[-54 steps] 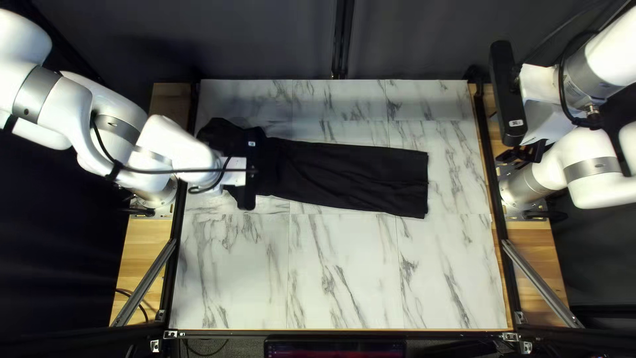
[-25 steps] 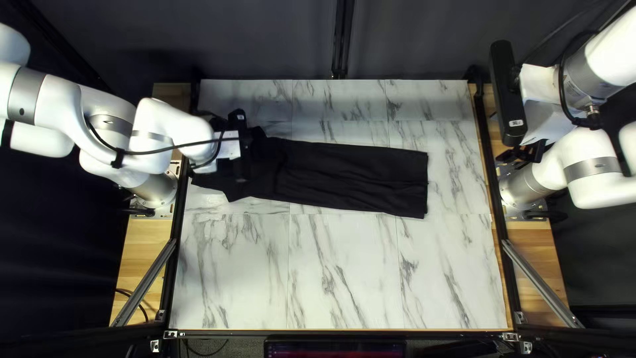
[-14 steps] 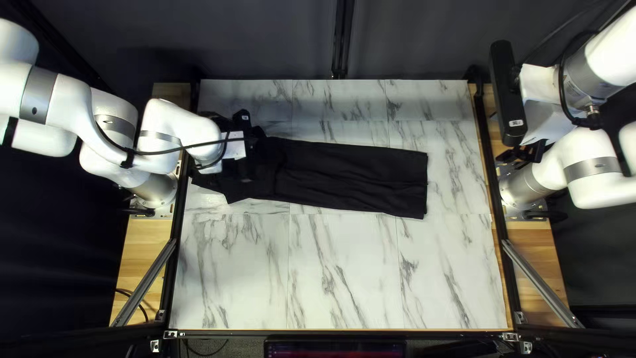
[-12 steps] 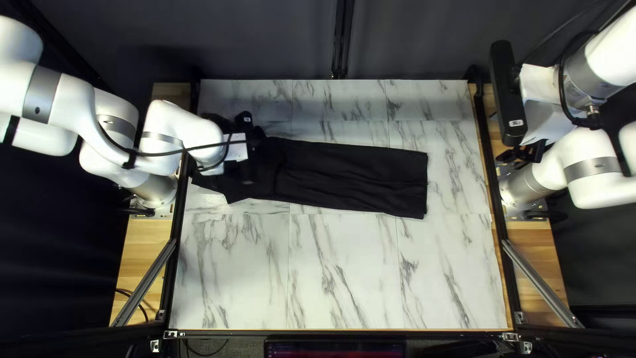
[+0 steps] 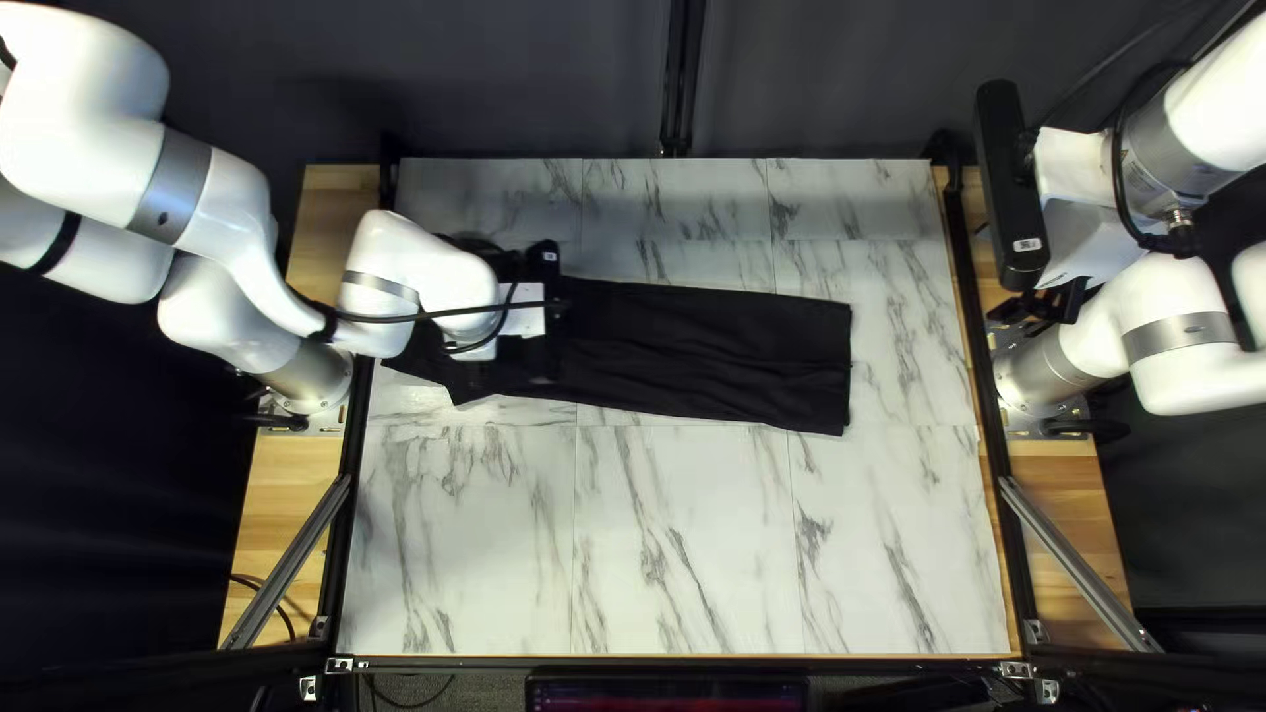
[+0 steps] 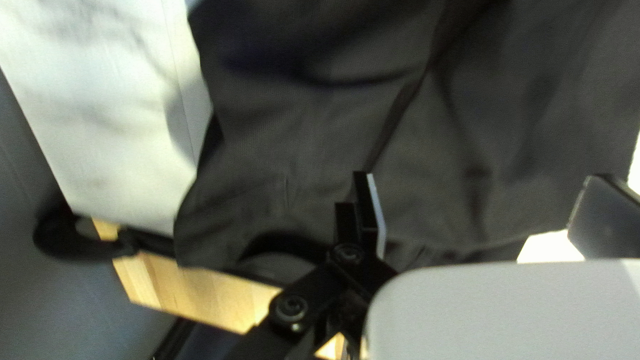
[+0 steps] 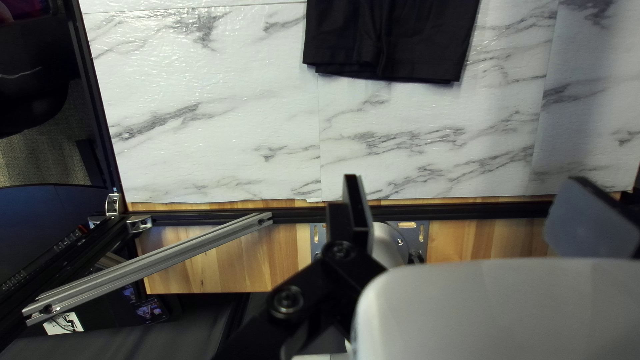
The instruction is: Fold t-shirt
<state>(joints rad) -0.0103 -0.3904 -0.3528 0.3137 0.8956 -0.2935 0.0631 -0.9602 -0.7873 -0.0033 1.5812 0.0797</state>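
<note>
T-shirt (image 5: 699, 350) under and beside the left gripper (image 5: 528, 313), top left view. Is lying long, black and wrinkled on the table (image 5: 686, 554), running from nine o'clock of the tabletop's middle to between two and three. At ten o'clock, am hanging the left gripper over the bulkier end, fingertips out of sight. Between two and three o'clock, near the table's edge, am hanging the right gripper (image 5: 1042, 306) beside a black camera (image 5: 1009, 185) bearing a small white label (image 5: 1027, 244).

Left wrist view: am holding the left gripper (image 6: 487, 207) with both fingers well apart. Is spreading ahead from ten to two o'clock, the black cloth, also passing below and between the fingers; contact impossible to tell. Is showing between eight and nine: a wood strip (image 6: 200, 287).

Right wrist view: am holding the right gripper (image 7: 473, 200) with fingers wide apart. Am seeing the t-shirt's straight end toward eleven o'clock, well apart from the fingertips, and a metal strut (image 7: 153, 267) between eight and nine.
</note>
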